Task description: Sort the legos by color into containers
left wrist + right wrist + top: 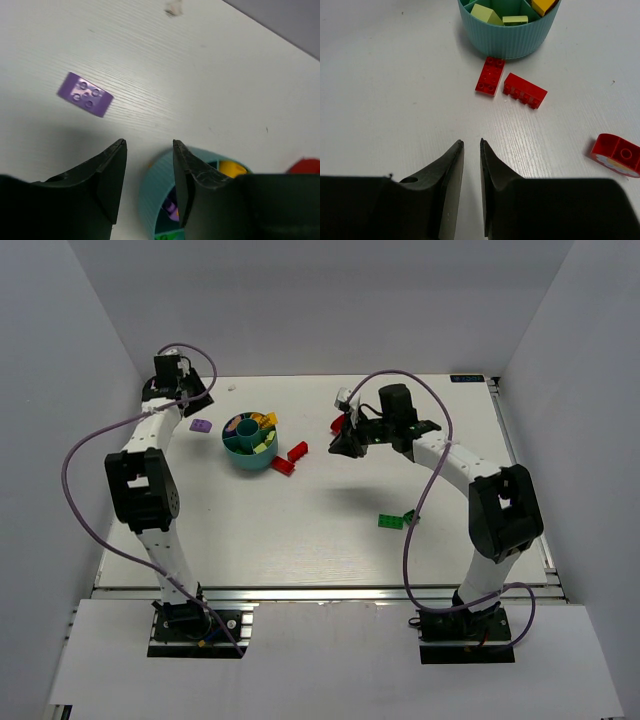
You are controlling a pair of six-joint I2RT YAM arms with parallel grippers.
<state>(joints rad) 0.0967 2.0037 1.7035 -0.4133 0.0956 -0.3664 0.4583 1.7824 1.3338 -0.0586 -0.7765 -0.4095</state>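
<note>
Left hand [149,146]: hangs over the far left of the counter [300,540], high up and to the left of the cup [150,200]. Its jaws stand moderately apart with nothing between them.
Right hand [472,146]: hovers over bare counter to the right of the cup. The jaws are set at a narrow slit and are empty.
Cup: round and teal with ribbed walls, standing upright at the far left. Yellow and pale green pieces already lie in its compartments.
Purple brick [84,94]: flat on the counter just left of the cup, studs up, apart from everything else.
Red bricks [525,90]: two lie side by side just right of the cup on its near side. One is a low plate and the other a taller block.
Red curved piece [616,155]: lies alone, further right, near the right hand.
Green plate [390,521]: well apart from the cup, toward the near right, with a small green bit [409,516] just beside it.
Handling: I would judge these pieces light, hard and smooth. They should not crush, but they are likely to skid or flip if pinched off-centre.
Where to hold: across the two long flat sides, jaws square to the brick and low enough to catch the walls, not the studs. The thin plates offer little edge, so the hand must come right down to the counter.
Cup: probably light as well, so a nudge from an arm could shove it.
</note>
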